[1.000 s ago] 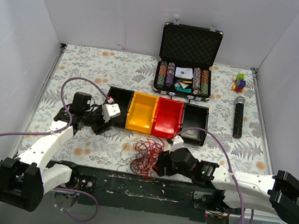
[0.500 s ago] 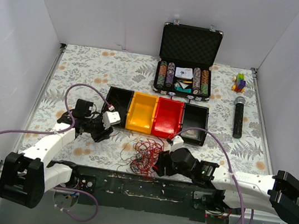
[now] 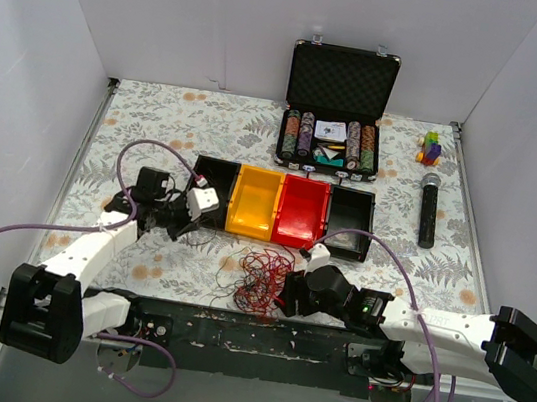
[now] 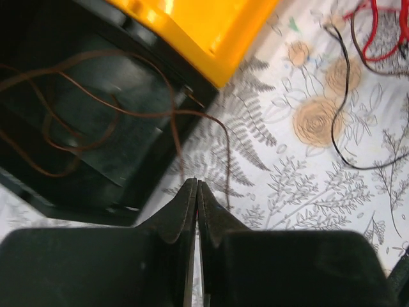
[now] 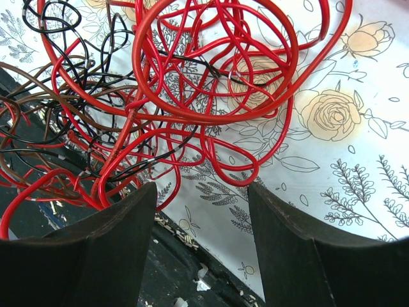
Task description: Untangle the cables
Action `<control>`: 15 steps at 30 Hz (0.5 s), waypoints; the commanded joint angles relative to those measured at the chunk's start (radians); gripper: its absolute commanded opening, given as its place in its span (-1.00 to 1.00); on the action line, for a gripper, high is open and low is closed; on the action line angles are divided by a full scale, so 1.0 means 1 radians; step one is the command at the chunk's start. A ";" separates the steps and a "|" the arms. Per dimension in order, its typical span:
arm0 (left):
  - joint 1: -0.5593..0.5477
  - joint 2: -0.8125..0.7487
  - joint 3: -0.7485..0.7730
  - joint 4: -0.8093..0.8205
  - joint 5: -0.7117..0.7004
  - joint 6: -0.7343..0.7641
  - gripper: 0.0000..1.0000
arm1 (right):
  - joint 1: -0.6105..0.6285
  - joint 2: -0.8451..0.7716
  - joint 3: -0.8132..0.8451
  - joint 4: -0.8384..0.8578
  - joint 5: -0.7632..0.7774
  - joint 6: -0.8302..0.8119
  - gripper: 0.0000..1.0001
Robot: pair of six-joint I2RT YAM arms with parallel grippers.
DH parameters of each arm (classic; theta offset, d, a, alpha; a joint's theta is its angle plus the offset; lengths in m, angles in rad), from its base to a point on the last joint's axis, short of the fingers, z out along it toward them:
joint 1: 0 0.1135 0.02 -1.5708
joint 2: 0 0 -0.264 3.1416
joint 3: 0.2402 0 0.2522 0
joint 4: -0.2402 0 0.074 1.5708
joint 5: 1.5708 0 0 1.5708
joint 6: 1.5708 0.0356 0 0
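The cables (image 3: 259, 279) lie in a loose nest, mostly red with black and brown strands, near the table's front edge. My right gripper (image 3: 287, 293) sits open at the nest's right side. In the right wrist view its fingers (image 5: 105, 243) stand wide apart just short of the red loops (image 5: 211, 96), with nothing between them. A separate brown cable (image 4: 96, 121) lies coiled in the left black bin (image 4: 128, 83), its tail hanging out over the front wall. My left gripper (image 4: 197, 182) is shut there, the tail running down behind its tips; whether a strand is pinched does not show.
A row of bins stands mid-table: black (image 3: 213, 178), yellow (image 3: 256, 202), red (image 3: 303, 209), black (image 3: 353, 212). An open poker chip case (image 3: 337, 110) stands behind them. A microphone (image 3: 428, 210) and toy blocks (image 3: 429, 146) lie at the right. A black metal strip (image 5: 160, 281) edges the table.
My left gripper has shut. It dipped toward the near side half a second ago, then came back to the black bin's front. The right arm has not moved.
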 commanded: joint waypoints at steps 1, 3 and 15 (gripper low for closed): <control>-0.001 -0.036 0.150 0.046 0.024 -0.030 -1.00 | 0.005 0.008 -0.029 -0.122 0.002 0.000 0.36; -0.001 -0.031 0.214 0.046 0.038 -0.047 -1.00 | 0.005 0.010 -0.029 -0.121 0.000 0.000 0.36; -0.001 -0.023 0.104 -0.152 -0.029 -0.024 0.09 | 0.005 -0.024 -0.046 -0.125 0.005 0.005 0.36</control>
